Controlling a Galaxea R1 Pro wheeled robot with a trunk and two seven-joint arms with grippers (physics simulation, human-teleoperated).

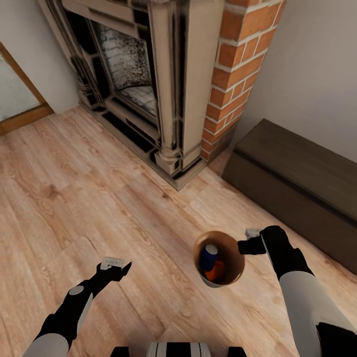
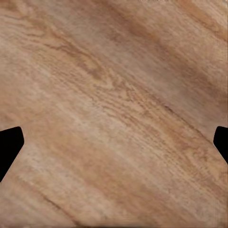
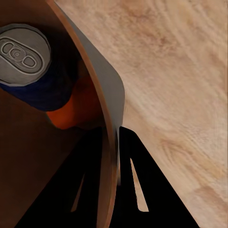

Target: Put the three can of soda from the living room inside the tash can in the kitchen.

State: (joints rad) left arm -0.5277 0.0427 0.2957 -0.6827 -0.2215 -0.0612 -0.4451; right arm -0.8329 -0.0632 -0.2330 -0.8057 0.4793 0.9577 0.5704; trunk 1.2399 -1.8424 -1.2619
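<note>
Copper-brown trash can (image 1: 233, 248) | holds blue can (image 1: 208, 256), orange can (image 1: 216, 271) | right hand (image 1: 246, 244) pinches rim | left hand (image 1: 115, 265) spread, empty

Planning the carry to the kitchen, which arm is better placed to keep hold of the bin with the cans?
Right. The right gripper is clamped on the bin's rim, cans inside. The left gripper hangs open over bare floor.

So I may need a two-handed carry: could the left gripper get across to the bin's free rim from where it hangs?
Probably yes. The left gripper hangs open, holding nothing, with bare wood floor between it and the tash can, whose rim the right gripper pinches on the far side.
</note>
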